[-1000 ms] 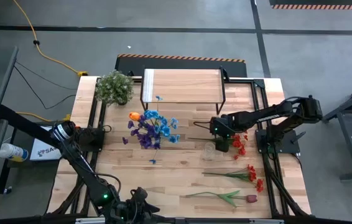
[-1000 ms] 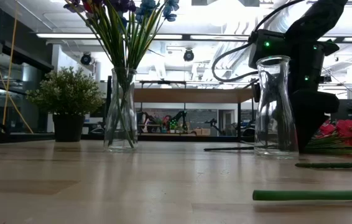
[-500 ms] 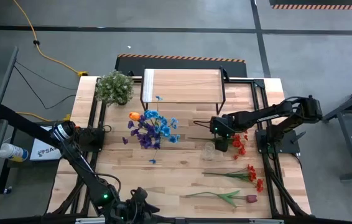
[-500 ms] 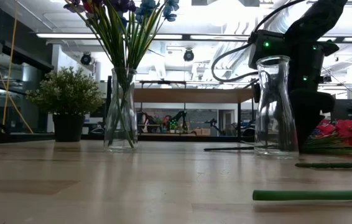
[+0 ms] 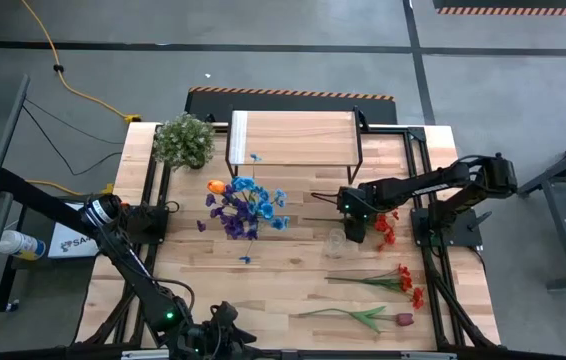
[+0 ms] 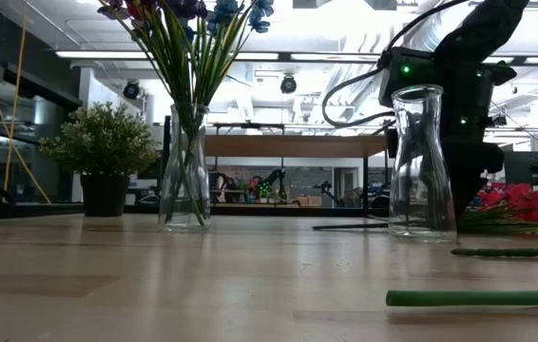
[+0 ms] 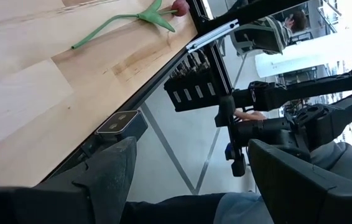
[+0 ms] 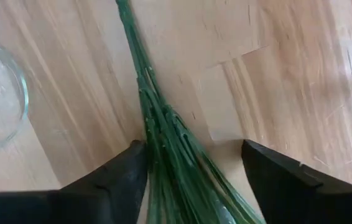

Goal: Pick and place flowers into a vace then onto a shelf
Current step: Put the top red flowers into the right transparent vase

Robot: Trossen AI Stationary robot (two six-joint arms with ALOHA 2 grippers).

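As my right gripper [image 8: 191,171] is narrowing around the red flowers' [image 5: 387,232] bunched stems [image 8: 163,134], lying beside the empty vase [image 6: 422,161], a grasp is forming; my left gripper [image 7: 191,180] is waiting open

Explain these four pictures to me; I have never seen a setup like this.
Two dark robot arms work at a wooden table. One picture looks straight down, one looks level across the tabletop, and two come from cameras on the arms' wrists. On the table stand a shelf, a potted plant, a vase of blue and purple flowers and an empty vase. Red flowers lie loose. The right pincer straddles a bundle of stems, not visibly gripping it. The left pincer waits open off the table's near edge.
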